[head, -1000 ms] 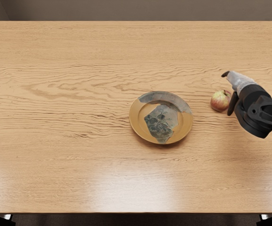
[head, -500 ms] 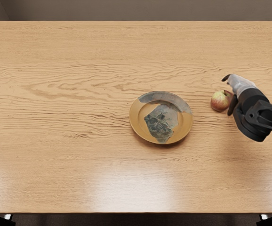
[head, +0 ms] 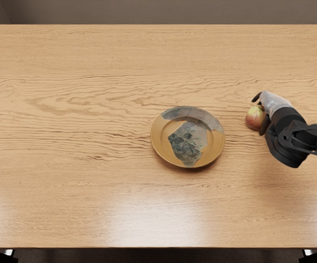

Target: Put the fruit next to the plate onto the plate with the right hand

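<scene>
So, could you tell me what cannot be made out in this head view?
Head view only:
Apple: its right side is covered by the right hand; contact or grip cannot be judged.
Plate: its dark centre motif is too blurred to identify.
Left arm: outside the frame.
Right arm: cut off by the right edge.

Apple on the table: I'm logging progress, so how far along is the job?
Done: the right hand is at the apple, covering its top and right side. In hand: the grasp; whether it grips is unclear. Left: the apple sits on the table right of the plate, apart from it, so lifting and placing remain.
</scene>
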Controlling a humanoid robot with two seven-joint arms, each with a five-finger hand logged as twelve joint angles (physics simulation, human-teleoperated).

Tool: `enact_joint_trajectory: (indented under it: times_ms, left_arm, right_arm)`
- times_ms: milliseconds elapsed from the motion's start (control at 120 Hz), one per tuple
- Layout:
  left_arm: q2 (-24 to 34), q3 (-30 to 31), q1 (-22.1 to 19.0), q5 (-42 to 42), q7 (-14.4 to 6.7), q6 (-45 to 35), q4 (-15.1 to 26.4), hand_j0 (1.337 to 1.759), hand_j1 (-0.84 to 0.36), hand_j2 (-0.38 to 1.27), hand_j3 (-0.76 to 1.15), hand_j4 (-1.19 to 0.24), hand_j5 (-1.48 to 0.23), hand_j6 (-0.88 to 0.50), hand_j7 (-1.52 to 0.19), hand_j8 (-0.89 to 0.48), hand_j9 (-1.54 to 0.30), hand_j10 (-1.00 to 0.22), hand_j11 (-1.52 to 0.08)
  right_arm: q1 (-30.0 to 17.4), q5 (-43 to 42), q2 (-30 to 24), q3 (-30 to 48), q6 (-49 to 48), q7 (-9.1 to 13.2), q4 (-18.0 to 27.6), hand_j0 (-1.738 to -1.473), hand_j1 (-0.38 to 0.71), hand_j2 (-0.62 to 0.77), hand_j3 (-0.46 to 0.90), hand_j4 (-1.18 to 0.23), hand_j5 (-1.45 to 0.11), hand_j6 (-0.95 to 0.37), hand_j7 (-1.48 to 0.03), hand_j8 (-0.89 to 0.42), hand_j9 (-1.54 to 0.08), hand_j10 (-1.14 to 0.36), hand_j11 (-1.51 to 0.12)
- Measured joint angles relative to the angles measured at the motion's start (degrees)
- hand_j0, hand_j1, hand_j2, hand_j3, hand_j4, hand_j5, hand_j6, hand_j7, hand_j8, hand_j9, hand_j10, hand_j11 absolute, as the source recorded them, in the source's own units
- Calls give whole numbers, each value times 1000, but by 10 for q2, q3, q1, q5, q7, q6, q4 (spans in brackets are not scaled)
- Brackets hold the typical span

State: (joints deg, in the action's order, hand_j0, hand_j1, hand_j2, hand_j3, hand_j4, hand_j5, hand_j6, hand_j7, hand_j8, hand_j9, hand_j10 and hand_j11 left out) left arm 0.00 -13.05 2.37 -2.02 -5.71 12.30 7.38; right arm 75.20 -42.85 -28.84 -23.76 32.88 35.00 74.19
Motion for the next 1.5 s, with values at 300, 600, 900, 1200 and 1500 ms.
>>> enact_joint_trajectory:
  times_ms: [300, 600, 900, 1200, 1500]
  left_arm:
    - [0, 0, 0, 0, 0, 0, 0, 1658, 341, 1, 0, -7, -9, -7, -9, -7, -9, -7, -9]
    - [0, 0, 0, 0, 0, 0, 0, 1658, 341, 1, 0, -7, -9, -7, -9, -7, -9, -7, -9]
    - [0, 0, 0, 0, 0, 0, 0, 1658, 341, 1, 0, -7, -9, -7, -9, -7, -9, -7, -9]
    - [0, 0, 0, 0, 0, 0, 0, 1658, 341, 1, 0, -7, -9, -7, -9, -7, -9, -7, -9]
    - [0, 0, 0, 0, 0, 0, 0, 1658, 341, 1, 0, -7, -9, -7, -9, -7, -9, -7, -9]
  right_arm:
    - [-3, 0, 1, 1, 0, 0, -3, -1658, 52, -65, 0, -337, -437, -338, -436, -338, -437, -337, -436]
    - [-3, 2, 2, 2, 0, 0, -2, -1658, 89, -71, 0, -367, -476, -368, -476, -368, -476, -367, -476]
    - [-5, 1, 15, 2, 7, 0, -4, -1658, 130, -75, -1, -411, -516, -412, -523, -362, -520, -409, -520]
    - [-8, -2, 24, 1, 10, 3, -4, -1652, 148, -92, 0, -513, -598, -403, -624, -322, -605, -432, -611]
    - [-8, -3, 23, 1, 9, 2, -4, -1647, 169, -28, -1, -580, -727, -379, -735, -277, -738, -400, -741]
